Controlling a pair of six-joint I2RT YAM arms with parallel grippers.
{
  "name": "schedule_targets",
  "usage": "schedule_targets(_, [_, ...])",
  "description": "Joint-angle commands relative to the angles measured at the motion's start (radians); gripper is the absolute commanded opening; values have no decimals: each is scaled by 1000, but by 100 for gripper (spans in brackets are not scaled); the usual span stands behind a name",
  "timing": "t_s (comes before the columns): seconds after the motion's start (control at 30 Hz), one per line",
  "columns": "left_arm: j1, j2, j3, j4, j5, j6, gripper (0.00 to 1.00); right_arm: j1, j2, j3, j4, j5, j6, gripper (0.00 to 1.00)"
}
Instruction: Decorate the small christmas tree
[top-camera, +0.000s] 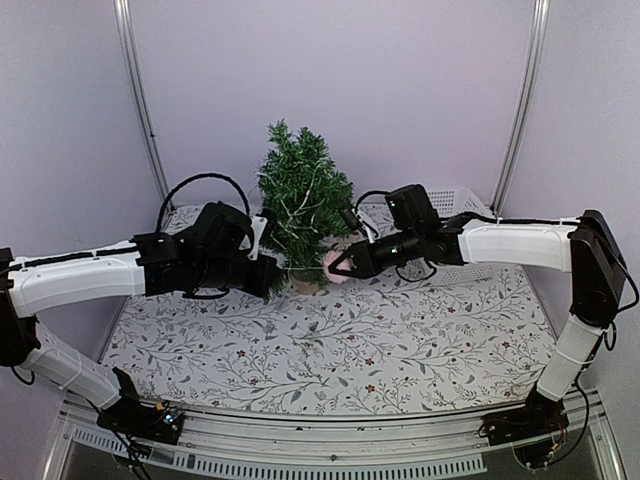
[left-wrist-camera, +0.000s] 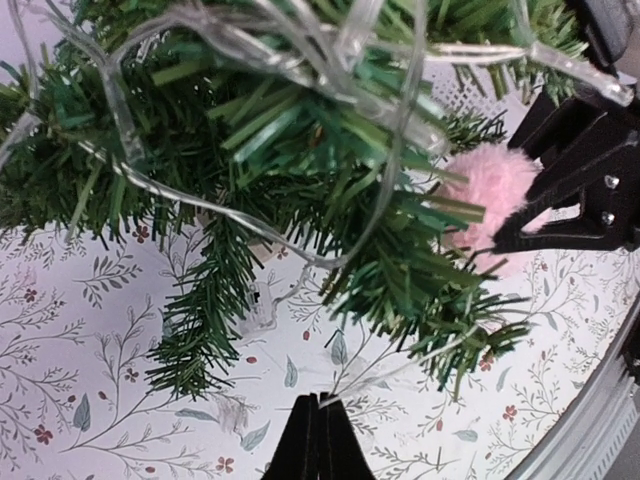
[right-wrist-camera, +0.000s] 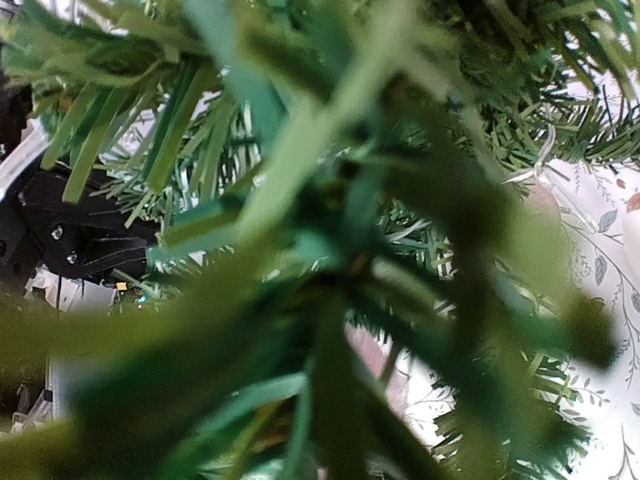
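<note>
The small christmas tree (top-camera: 302, 195) stands at the back middle of the table on its pale stump (top-camera: 307, 284), with a clear light string (left-wrist-camera: 300, 60) looped through its branches. My left gripper (top-camera: 272, 276) is low at the tree's left side. Its jaws (left-wrist-camera: 318, 402) are pressed together, and a thin pale string (left-wrist-camera: 420, 360) runs taut from their tips across to the pompom in my right gripper. On the tree's lower right, my right gripper (top-camera: 340, 264) is shut on a fluffy pink pompom (top-camera: 331, 268) (left-wrist-camera: 495, 185), pressing it against the branches. In the right wrist view, blurred needles hide the fingers.
A floral-patterned cloth (top-camera: 330, 345) covers the table. A white slatted basket (top-camera: 458, 200) sits at the back right behind the right arm. Metal frame posts (top-camera: 140, 100) rise at both back corners against the pale walls.
</note>
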Motion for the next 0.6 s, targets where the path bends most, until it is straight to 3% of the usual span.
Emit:
schedule_targets(0.0, [18,-17,-28,24,10,5,0,-4,-4,-21,-3,-35,-30,0])
schedule_targets(0.1, [16,-23,-39,113,96,46,0,2,-12,-13,16,-63,-37,9])
schedule_targets(0.23, [16,-22,-58,209,226,76,0,3,-24,-6,23,-76,-45,30])
schedule_targets(0.4, [18,-28,-73,237,248,72,8,-8,-61,-15,18,-75,-34,54])
schedule_targets(0.47, [25,-44,-86,241,244,66,16,-19,-81,-24,11,-70,-23,62])
schedule_targets(0.57, [36,-88,-117,252,246,64,35,-36,-117,-48,7,-73,-12,70])
